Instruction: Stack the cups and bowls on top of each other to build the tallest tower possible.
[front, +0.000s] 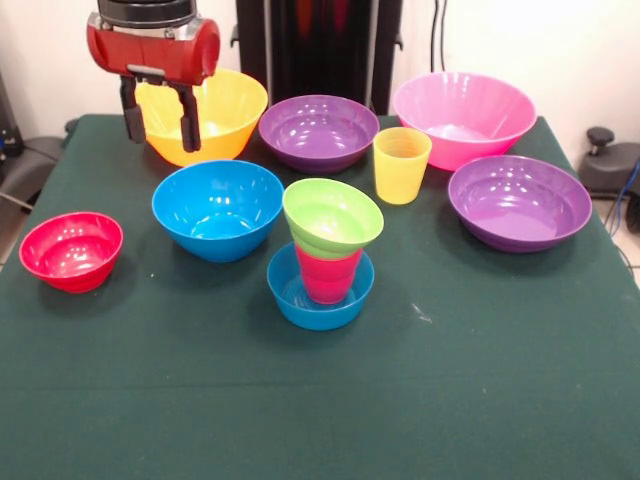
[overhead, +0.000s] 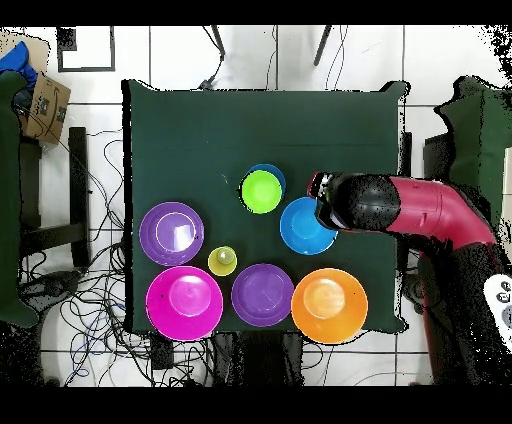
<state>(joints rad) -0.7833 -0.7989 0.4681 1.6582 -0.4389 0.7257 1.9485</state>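
Gripper (front: 160, 118) hung open and empty before the large yellow bowl (front: 222, 108) at far left, tower (front: 325, 262) near centre, lime green bowl (front: 333, 216) on red cup (front: 327, 276) in small blue bowl (front: 320, 298), yellow cup (front: 401, 165) far right of it.

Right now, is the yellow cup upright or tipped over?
Upright. The yellow cup stands on its base on the table, mouth up, alone between the two purple bowls.

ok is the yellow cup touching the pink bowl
Apart. The front view shows the yellow cup overlapping the pink bowl's edge, but the overhead view shows a gap between them.
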